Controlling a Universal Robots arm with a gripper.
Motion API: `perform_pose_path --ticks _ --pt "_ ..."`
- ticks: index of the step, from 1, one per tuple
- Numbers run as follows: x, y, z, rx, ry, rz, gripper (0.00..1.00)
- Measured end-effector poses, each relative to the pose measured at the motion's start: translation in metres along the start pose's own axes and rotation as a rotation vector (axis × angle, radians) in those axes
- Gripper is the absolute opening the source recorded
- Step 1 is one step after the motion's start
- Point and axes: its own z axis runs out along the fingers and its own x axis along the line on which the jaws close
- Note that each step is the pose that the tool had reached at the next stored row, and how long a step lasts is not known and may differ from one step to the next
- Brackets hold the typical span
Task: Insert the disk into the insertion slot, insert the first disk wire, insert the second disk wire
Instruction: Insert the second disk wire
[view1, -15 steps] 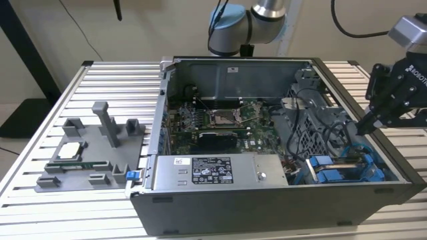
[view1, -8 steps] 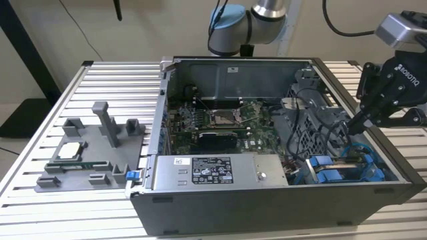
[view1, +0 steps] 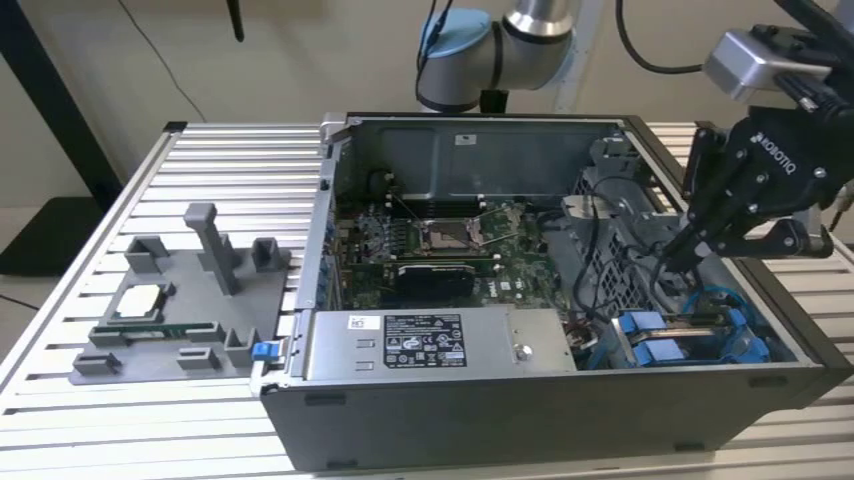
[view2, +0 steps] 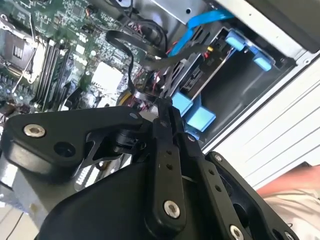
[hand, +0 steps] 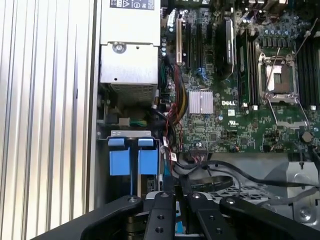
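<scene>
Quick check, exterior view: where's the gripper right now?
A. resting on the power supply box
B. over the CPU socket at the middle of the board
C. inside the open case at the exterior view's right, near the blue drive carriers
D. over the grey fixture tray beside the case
C: in the exterior view the gripper reaches down into the open case at that view's right side, just above the blue drive carriers, well apart from the power supply box.

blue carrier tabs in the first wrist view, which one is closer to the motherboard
The second blue tab, the one beside the red and black wire bundle. The other blue tab lies on the side toward the ribbed metal table.
</scene>
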Motion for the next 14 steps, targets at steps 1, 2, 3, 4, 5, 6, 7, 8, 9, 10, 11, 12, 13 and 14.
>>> perform_pose_path --ticks 1,2,3,4,5,6,7,8,9,10,11,12,13,14 --pt "0.0005 0.0027 0.0009 0.0059 -0.0001 0.0 0.0" --pt "0.0012 0.0051 0.0021 0.0127 -0.0005 -0.001 0.0" --pt "0.002 0.0074 0.003 0.02 -0.0004 -0.002 0.0" --pt "0.0029 0.0096 0.004 0.0267 -0.0005 -0.002 0.0" --pt "0.004 0.0119 0.0051 0.0332 -0.0006 -0.003 0.0" --pt "0.0052 0.0143 0.0062 0.0398 -0.0007 -0.003 0.0" --pt "0.0063 0.0166 0.0073 0.0461 -0.0008 -0.004 0.0" --pt "0.0074 0.0189 0.0084 0.0526 -0.0008 -0.004 0.0" --pt "0.0083 0.021 0.0094 0.0594 -0.001 -0.005 0.0" --pt "0.009 0.0235 0.0105 0.0671 -0.0009 -0.006 0.0" --pt "0.0093 0.0257 0.0115 0.0758 -0.0011 -0.006 0.0" --pt "0.0095 0.0276 0.0123 0.0886 -0.0014 -0.008 0.0" --pt "0.0095 0.0288 0.0128 0.1049 -0.0017 -0.009 0.0" --pt "0.0096 0.0294 0.0132 0.1223 -0.002 -0.01 0.0"
